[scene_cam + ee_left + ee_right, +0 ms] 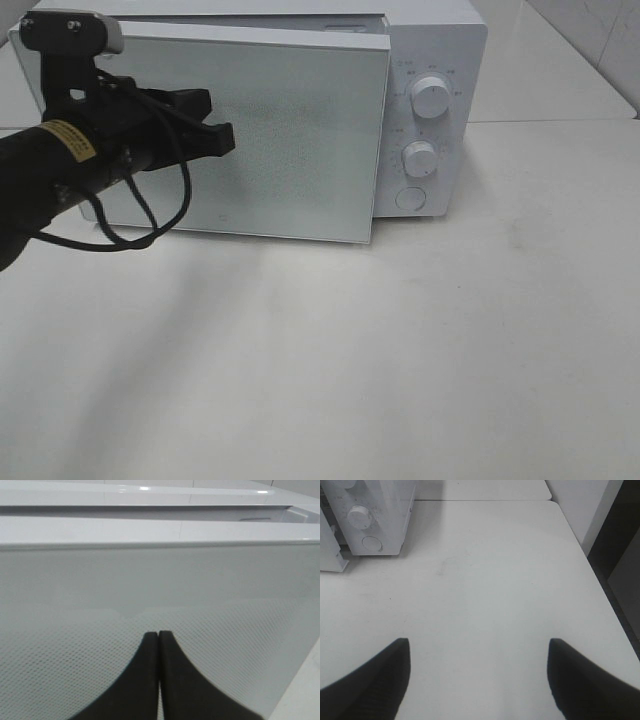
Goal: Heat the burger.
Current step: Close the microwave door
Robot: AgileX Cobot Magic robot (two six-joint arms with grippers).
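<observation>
The white boxy microwave's [432,50] frosted mesh-patterned door [300,140], slightly ajar, hides its interior. Left fingers [147,675] are pressed together before it; right fingers [375,680] are spread above the white table [485,595].

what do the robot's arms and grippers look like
The left arm is black, with a yellow label, a loose black cable looping beneath it and a black-topped camera on a black bracket. The left gripper is black, tapering to curved tips; the right gripper is black and rounded too.
</observation>
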